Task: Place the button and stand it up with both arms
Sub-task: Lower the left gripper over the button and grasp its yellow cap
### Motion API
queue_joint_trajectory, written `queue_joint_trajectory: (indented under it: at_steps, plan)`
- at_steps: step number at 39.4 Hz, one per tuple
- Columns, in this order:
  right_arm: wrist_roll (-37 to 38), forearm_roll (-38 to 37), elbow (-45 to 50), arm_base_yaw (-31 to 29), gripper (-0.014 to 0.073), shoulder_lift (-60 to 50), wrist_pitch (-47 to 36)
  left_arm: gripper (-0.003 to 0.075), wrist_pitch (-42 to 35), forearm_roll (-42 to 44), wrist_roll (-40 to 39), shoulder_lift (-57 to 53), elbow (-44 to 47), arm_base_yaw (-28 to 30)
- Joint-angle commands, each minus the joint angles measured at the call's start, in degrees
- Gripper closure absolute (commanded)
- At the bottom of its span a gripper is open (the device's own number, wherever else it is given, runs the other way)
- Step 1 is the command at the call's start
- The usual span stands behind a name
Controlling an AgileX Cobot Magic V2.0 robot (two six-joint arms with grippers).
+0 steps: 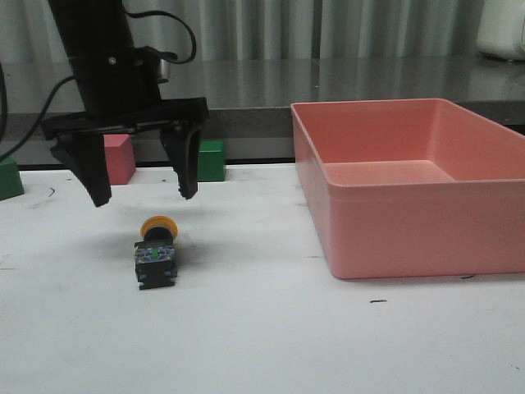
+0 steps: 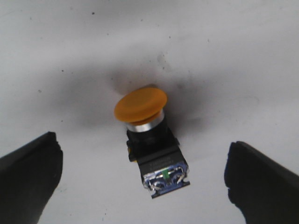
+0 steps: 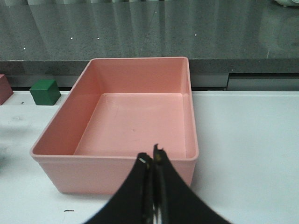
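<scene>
The button lies on its side on the white table, yellow cap pointing away from me, bluish base toward me. In the left wrist view the button lies between and beyond my two fingers. My left gripper hangs open just above and behind the button, touching nothing. My right gripper is shut and empty, seen only in the right wrist view, in front of the pink bin.
A large empty pink bin stands on the right of the table. A pink cube and a green cube sit behind the left gripper; another green cube is at the far left edge. A dark counter runs behind the table.
</scene>
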Motion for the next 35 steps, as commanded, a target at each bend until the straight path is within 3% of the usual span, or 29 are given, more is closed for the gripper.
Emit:
queue_joint_trajectory:
  at_steps: [1,18,23,35]
  plan:
    - [-0.5,-0.8,-1.3,-0.3,0.0663,0.3,-5.1,0.0049,1.7,-1.2,-1.2,-0.9,-2.5,-0.4]
    - [-0.5,-0.8,-1.3,-0.3,0.0663,0.3,-5.1,0.0059,2.3,-3.4,-1.2,4.5,-2.9,-0.4]
    - [-0.5,-0.8,-1.3,-0.3,0.0663,0.3,-5.1,0.0153,2.7,-3.4,-1.2,4.5,-3.0,-0.4]
    - [-0.5,-0.8,-1.3,-0.3,0.0663,0.3,-5.1,0.0491,3.2,-3.6,-1.2,4.5,-3.0,-0.4]
